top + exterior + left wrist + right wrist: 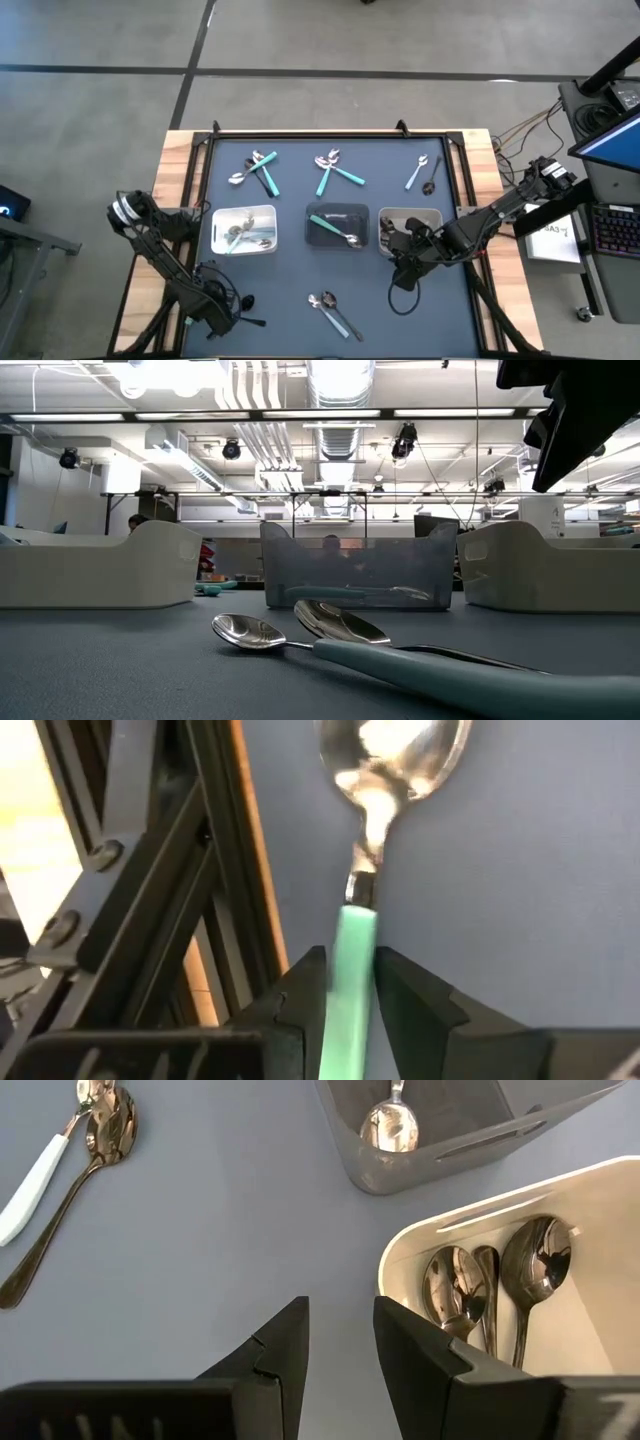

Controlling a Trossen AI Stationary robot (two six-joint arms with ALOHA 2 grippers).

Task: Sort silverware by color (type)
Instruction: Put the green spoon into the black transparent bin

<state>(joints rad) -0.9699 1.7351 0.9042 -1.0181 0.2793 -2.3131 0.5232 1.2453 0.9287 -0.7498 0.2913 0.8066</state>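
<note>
The silverware lies in small heaps on the dark mat: teal-handled and silver pieces at the far left (258, 170), far middle (333, 170) and far right (423, 172), and two spoons near the front (333, 310). My left gripper (218, 312), at the near left corner, is shut on a teal-handled spoon (372, 840). My right gripper (340, 1315) hangs open over the mat beside the right white tray (470, 1230), nothing between its fingers. My left gripper pinches the spoon's teal handle (352, 935) between its two fingers, some way back from the silver neck. The fingers point steeply down and lie along the spoon, whose bowl (395, 760) points away from them. Whether the spoon touches the mat I cannot tell.
Three trays stand in a row: a left white tray (243, 212) with silver pieces, a middle dark tray (337, 210) with a teal-handled spoon, and the right white tray (412, 212) with dark spoons. The table's wooden edge and black frame (150, 900) run close beside my left gripper.
</note>
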